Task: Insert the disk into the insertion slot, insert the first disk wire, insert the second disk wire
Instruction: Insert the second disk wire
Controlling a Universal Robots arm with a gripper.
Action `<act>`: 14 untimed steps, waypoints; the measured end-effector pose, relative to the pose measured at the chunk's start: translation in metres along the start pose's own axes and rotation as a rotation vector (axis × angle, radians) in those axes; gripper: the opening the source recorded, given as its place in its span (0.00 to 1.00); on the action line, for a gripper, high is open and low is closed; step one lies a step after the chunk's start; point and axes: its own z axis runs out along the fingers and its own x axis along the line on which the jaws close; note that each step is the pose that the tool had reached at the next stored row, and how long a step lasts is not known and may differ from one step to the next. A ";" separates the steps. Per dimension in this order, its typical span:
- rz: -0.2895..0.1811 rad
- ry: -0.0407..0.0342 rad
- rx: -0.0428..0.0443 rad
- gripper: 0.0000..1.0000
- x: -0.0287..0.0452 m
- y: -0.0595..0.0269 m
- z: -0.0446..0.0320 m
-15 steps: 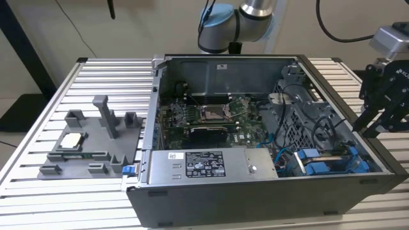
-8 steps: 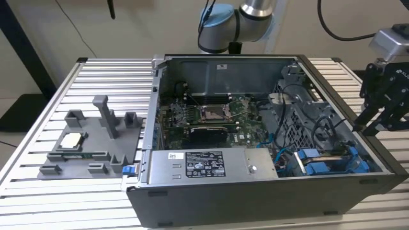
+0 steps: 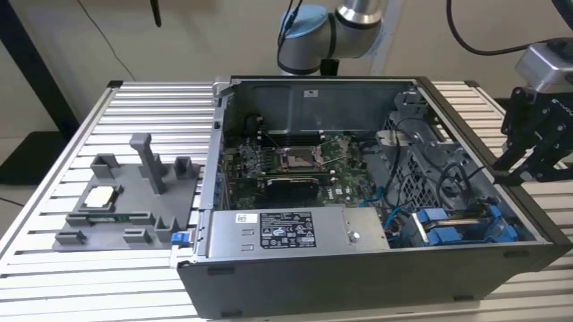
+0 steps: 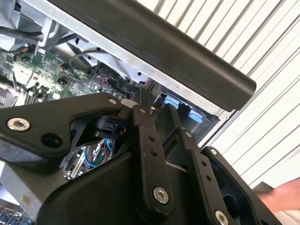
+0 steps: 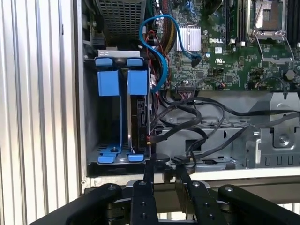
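Note:
The disk [image 5: 139,117] stands edge-on inside the insertion slot [image 5: 92,112], with its blue carrier tabs [image 5: 137,82] at the bay's mouth. In the exterior view the slot [image 3: 457,225] is in the case's near corner, on that view's right. A blue wire [image 5: 157,51] loops over the board and its plug [image 5: 194,60] hangs free. Black wires [image 5: 187,117] lie beside the disk. My gripper [image 5: 165,165] hovers just outside the case wall next to the slot, open by a narrow gap and holding nothing. It also appears in the exterior view [image 3: 512,176] and the second wrist view [image 4: 157,105].
The open computer case [image 3: 358,282] lies on a slatted metal table [image 3: 134,100]. A grey labelled power-supply box [image 3: 286,231] fills its near side, with the motherboard [image 3: 296,161] behind it. A grey plastic parts tray [image 3: 125,201] sits at the exterior view's left.

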 end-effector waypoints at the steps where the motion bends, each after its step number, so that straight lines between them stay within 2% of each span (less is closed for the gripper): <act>1: 0.000 -0.0056 0.0007 0.33 0.0000 -0.0002 0.0006; 5: -0.001 -0.0297 0.0030 0.33 0.0003 -0.0005 0.0029; 7: -0.001 -0.0390 0.0033 0.33 0.0004 -0.0006 0.0036; 9: -0.001 -0.0412 0.0033 0.31 0.0003 -0.0006 0.0037; 10: -0.001 -0.0413 0.0033 0.23 0.0004 -0.0006 0.0037; 14: -0.001 -0.0414 0.0032 0.23 0.0006 -0.0008 0.0037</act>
